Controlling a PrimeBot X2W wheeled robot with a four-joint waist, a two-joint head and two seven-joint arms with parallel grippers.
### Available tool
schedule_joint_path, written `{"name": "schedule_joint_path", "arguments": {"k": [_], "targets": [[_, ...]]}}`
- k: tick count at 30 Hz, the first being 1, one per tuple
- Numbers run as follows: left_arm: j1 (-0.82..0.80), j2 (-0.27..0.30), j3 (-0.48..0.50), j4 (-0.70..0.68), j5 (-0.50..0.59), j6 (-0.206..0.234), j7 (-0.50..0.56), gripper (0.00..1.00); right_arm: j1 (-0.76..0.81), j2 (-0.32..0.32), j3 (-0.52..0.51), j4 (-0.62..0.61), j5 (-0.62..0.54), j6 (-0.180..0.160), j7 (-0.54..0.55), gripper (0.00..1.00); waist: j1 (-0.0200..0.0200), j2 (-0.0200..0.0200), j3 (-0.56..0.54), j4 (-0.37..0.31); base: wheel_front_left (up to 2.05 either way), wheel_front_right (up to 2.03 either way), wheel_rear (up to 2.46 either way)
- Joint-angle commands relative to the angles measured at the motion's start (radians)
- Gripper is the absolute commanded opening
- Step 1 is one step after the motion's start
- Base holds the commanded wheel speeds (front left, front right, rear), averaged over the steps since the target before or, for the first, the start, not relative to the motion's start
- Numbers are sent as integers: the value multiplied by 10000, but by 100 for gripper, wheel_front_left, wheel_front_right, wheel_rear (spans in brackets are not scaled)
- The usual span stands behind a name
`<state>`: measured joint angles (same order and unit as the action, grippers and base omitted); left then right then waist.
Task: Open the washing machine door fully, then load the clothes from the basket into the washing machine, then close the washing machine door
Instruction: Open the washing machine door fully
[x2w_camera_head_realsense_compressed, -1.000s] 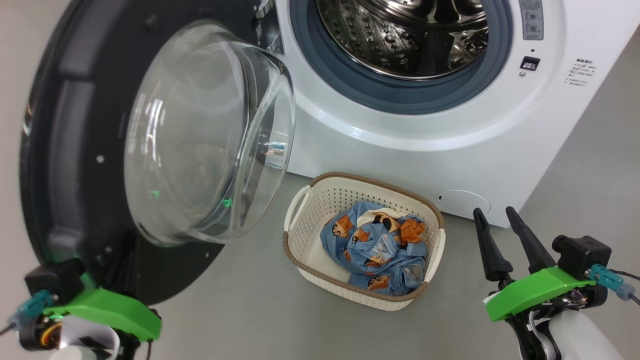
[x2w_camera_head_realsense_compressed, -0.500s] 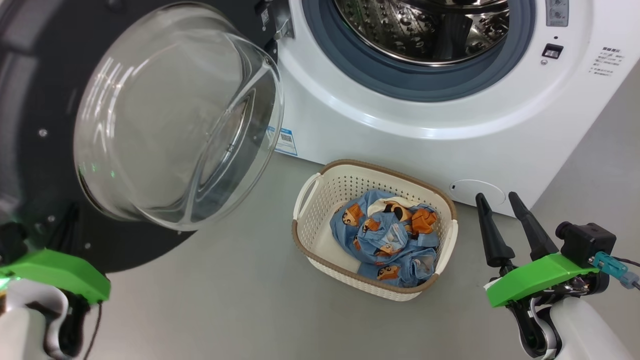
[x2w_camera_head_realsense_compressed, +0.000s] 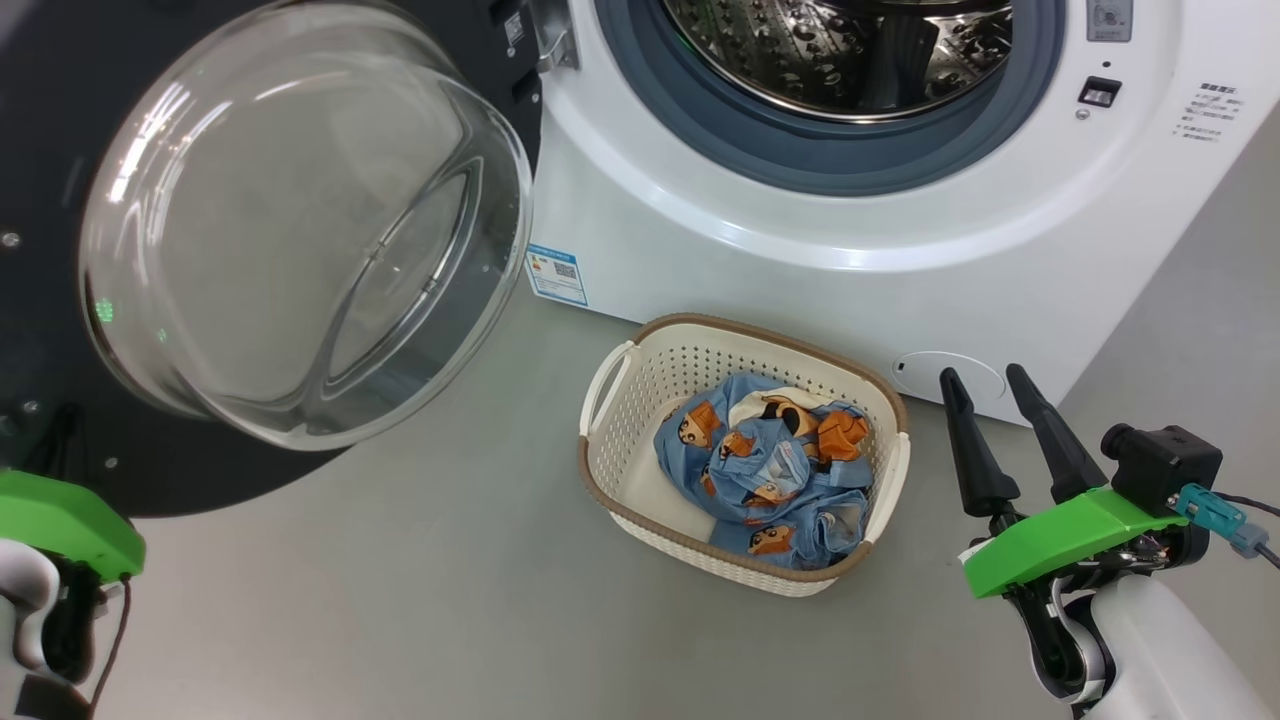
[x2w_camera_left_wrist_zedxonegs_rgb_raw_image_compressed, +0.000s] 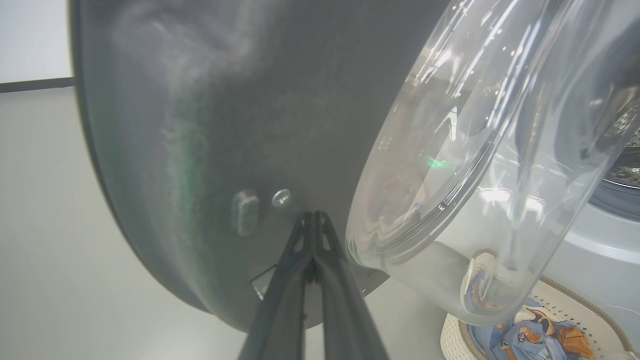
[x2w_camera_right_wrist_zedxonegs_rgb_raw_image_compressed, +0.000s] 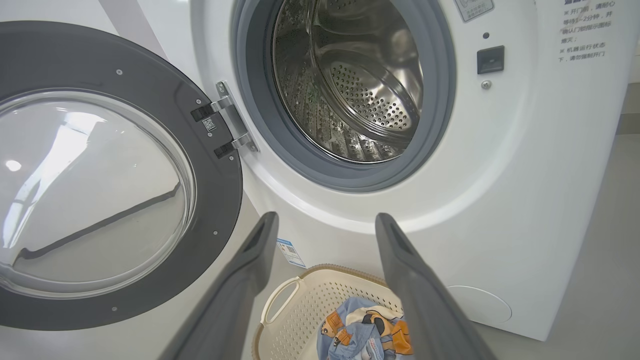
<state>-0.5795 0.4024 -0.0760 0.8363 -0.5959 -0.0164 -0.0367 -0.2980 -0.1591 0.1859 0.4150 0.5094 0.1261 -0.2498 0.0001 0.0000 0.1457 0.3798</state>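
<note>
I see door open, far left | left gripper fingers pinched together, tips at its black face | right gripper spread wide, empty, right of basket | clothes inside basket

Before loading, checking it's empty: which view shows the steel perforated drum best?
Right wrist view: the steel perforated drum shows almost whole. Head view cuts off its top; left wrist view gives a blurred sliver at the edge.

A smooth grey floor, matte with a faint sheen, spreads across the lower head view and, in the left wrist view, runs back to a plain pale wall, where a thin dark strip lies along the line at which the two meet
</note>
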Motion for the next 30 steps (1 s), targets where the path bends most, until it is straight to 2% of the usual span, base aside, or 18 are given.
{"name": "schedule_joint_path", "arguments": {"k": [1,16,30], "targets": [[-563,802,374,105,6,-25,-187,0,-223,0,179,-212,91,46,-120,100,0,0,-16,-67,0,0,0],[-900,720,23,969,60,-549,-813,0,-192,6,85,-194,143,46,-120,100,0,0,-128,-103,0,0,0],[45,191,-410,-101,18,-810,-1439,0,-13,-19,44,-217,166,46,-120,100,0,0,-449,-124,0,0,0]]}}
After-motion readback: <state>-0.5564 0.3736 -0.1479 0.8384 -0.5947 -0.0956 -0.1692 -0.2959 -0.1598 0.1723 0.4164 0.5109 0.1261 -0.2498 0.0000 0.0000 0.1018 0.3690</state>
